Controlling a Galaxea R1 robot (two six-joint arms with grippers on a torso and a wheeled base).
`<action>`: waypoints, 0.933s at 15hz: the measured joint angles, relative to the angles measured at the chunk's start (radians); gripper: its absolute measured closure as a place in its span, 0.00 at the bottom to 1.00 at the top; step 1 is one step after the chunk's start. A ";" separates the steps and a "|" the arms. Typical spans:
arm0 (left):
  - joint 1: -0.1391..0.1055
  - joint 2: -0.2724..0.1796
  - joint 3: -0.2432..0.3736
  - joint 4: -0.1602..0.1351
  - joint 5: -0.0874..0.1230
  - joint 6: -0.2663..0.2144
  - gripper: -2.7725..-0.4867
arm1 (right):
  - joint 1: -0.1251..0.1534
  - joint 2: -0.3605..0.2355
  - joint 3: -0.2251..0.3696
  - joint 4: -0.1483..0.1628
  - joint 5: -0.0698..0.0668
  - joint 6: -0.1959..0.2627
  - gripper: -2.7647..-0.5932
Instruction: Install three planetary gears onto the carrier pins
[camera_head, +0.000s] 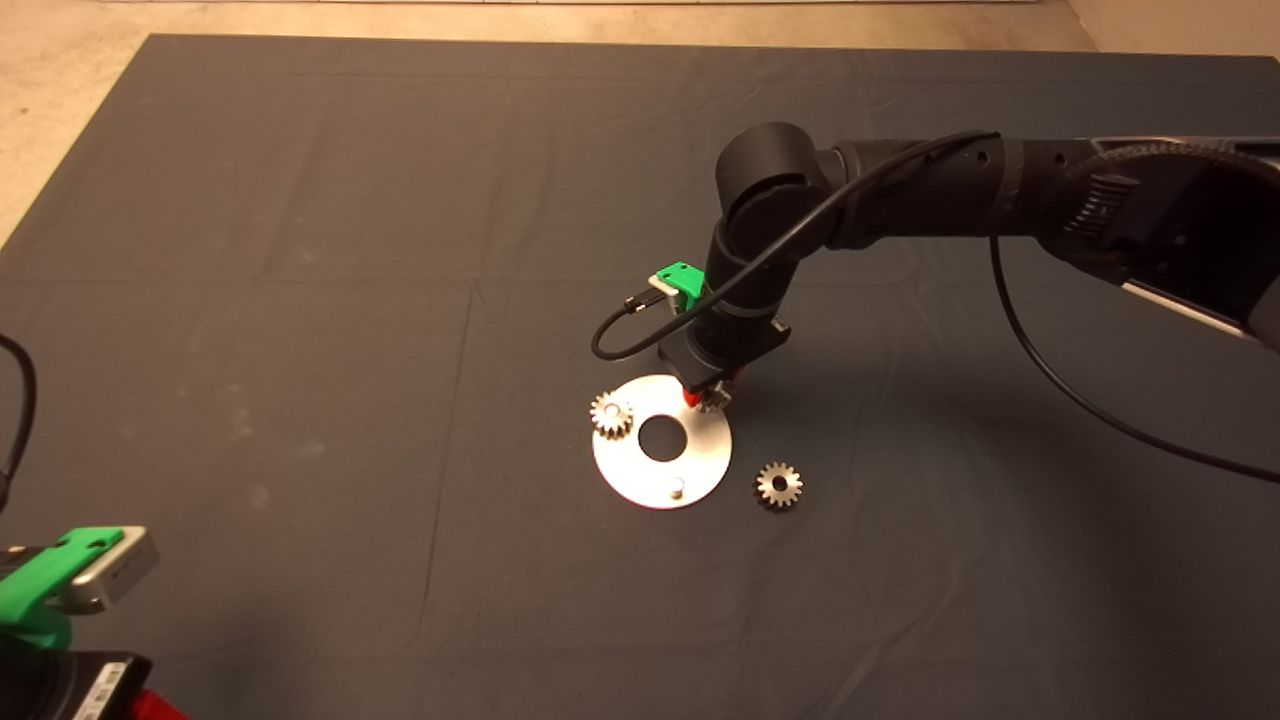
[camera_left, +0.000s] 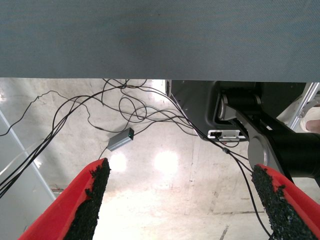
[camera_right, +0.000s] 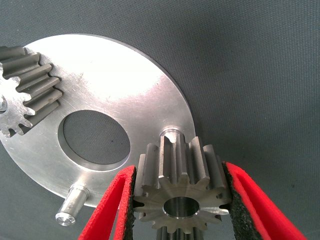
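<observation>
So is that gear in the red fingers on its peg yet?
Not yet: the right gripper holds the gear above its pin.

A dark grey, creased cloth mat (camera_head: 300, 300) is spread over a table top above a pale beige floor (camera_head: 60, 90). Tangled black cables (camera_left: 125, 107) and a small grey box (camera_left: 120, 140) are seen on the floor.

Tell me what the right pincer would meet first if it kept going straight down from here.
Probably the carrier pin under its held gear, then the disc; the right pincer seems almost over it, though depth is unclear.
</observation>
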 joint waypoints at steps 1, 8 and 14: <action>0.000 0.000 0.000 0.000 0.000 0.000 0.33 | 0.000 0.003 0.000 0.000 -0.002 0.000 0.79; 0.000 0.000 0.000 -0.001 0.000 0.000 0.33 | -0.005 0.013 0.000 -0.004 -0.007 0.000 0.79; 0.000 0.000 0.000 -0.002 0.000 0.000 0.33 | -0.005 0.013 -0.003 -0.006 -0.006 0.000 0.79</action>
